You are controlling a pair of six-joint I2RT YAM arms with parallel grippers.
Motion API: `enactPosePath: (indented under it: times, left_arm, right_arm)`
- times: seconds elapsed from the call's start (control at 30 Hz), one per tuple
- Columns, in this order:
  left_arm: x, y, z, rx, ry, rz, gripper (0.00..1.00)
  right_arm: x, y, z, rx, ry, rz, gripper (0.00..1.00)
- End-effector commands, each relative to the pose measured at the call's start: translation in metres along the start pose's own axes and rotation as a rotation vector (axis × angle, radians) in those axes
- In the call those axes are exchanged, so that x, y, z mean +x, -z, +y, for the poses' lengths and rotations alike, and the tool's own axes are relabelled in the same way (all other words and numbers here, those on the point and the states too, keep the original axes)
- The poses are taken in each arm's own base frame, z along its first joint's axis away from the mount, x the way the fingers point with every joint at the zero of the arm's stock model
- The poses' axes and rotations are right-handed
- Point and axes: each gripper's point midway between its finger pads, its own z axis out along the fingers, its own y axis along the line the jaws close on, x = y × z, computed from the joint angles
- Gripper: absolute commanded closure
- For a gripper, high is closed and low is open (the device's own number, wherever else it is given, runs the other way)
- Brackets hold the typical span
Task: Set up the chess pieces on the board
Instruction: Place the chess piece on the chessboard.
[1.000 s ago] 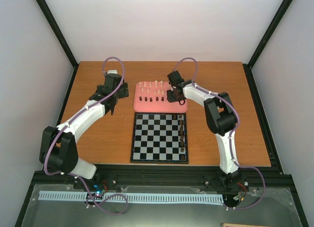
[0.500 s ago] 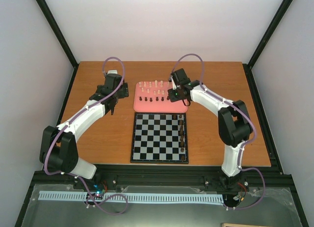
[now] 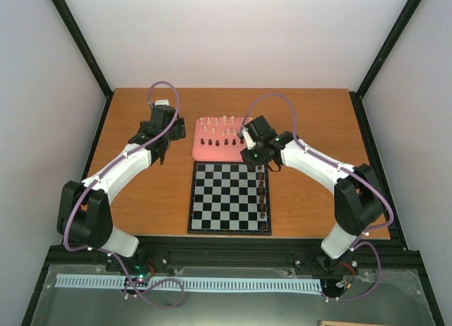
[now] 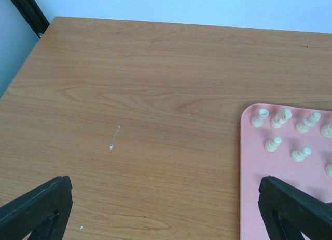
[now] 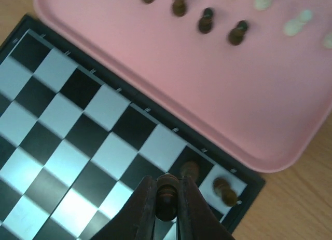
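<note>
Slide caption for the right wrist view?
Right gripper holds a dark chess piece over the board, near the pink tray.

Overhead and near right wrist share board [image 3: 212, 199]; left, probably tray [image 4: 254, 170]

Nothing readable is showing from where I'm standing: the board [image 3: 219, 199] and the pink tray [image 3: 233, 154] are carrying no legible lettering, numbers, brand marks or labels in any view.
</note>
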Motion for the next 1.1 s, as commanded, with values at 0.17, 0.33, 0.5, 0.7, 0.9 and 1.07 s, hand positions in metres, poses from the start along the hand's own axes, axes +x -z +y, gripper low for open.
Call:
enactPosePath:
  times: [0.17,0.33,0.5,0.7,0.9,1.07]
  left_arm:
    - [-0.021,0.01,0.0,0.013,0.035,-0.063,0.0]
    - [-0.02,0.009,0.0,0.011,0.034,-0.061,0.0]
    - [-0.02,0.009,0.001,0.01,0.033,-0.06,0.0]
    - [-0.019,0.007,0.0,0.01,0.033,-0.059,0.0]
    - [-0.019,0.006,0.0,0.008,0.03,-0.057,0.0]
    - [-0.019,0.007,0.0,0.007,0.03,-0.059,0.0]
  right_arm:
    - [0.031,0.006,0.023,0.008,0.154,0.087,0.94]
    - [0.037,0.004,0.021,0.012,0.154,0.096,0.93]
    - [0.051,-0.006,0.024,-0.008,0.15,0.131,0.93]
    - [0.06,-0.015,0.025,-0.022,0.142,0.149,0.93]
    - [0.062,-0.027,0.027,-0.034,0.135,0.164,0.93]
    - [0.067,-0.037,0.024,-0.019,0.13,0.187,0.93]
